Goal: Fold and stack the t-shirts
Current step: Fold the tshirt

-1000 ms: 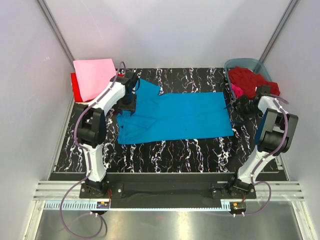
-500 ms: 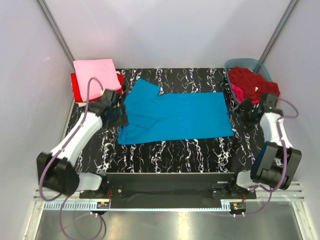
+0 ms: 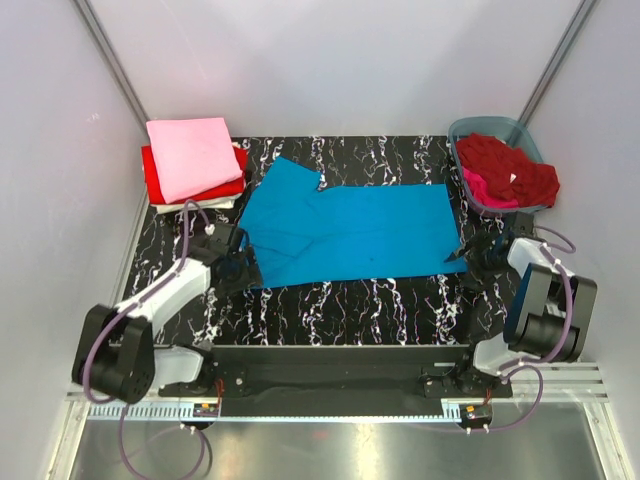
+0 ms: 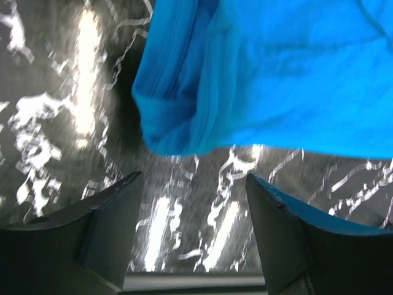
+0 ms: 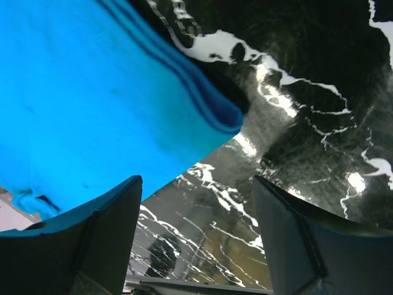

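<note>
A turquoise blue t-shirt lies partly folded across the middle of the black marbled table. My left gripper stands open just off the shirt's near left corner, with nothing between its fingers. Beside the near right corner my right gripper is open too, and holds nothing. A pale pink t-shirt lies folded on a bright red one at the back left, with a white edge under them. Dark red and magenta t-shirts are heaped in the tub.
The grey-blue translucent tub stands at the back right corner. White walls close in the table on three sides. Bare marbled table runs between the blue shirt and the arm bases.
Both arms have drawn back toward the near side, from about halfway along the shirt's sides to its near corners. The left gripper let go of the cloth; the sleeve now lies flat.
</note>
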Robot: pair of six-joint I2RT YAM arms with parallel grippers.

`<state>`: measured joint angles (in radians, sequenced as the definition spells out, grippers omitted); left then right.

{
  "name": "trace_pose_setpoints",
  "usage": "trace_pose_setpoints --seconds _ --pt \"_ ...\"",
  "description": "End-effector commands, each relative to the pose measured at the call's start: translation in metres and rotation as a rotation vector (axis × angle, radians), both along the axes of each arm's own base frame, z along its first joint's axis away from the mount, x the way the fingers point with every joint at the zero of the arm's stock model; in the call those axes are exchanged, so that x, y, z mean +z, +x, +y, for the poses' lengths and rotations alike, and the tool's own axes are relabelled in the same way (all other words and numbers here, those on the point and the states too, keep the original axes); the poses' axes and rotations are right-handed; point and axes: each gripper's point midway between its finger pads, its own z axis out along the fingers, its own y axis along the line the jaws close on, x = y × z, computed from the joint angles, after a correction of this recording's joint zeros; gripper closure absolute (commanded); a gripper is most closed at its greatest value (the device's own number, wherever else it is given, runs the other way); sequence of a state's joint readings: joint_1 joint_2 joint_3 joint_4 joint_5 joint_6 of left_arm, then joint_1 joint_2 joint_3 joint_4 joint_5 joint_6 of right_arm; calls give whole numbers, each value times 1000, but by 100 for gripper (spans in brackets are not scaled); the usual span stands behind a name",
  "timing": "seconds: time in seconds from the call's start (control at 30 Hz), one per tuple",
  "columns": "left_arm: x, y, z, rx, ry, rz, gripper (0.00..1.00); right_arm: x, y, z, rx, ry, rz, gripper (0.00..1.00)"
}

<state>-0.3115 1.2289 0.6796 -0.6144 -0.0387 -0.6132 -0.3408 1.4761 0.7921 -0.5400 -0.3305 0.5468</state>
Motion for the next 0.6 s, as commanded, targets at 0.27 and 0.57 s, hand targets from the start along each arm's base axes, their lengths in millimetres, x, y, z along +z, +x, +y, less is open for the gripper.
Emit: trace_pose_setpoints --seconds 0.27,0.57 --pt "-19 41 13 33 94 -69 42 -23 19 -17 -38 -42 0 31" --pt "-10 57 12 22 67 -129 95 -38 25 -20 -45 -34 19 86"
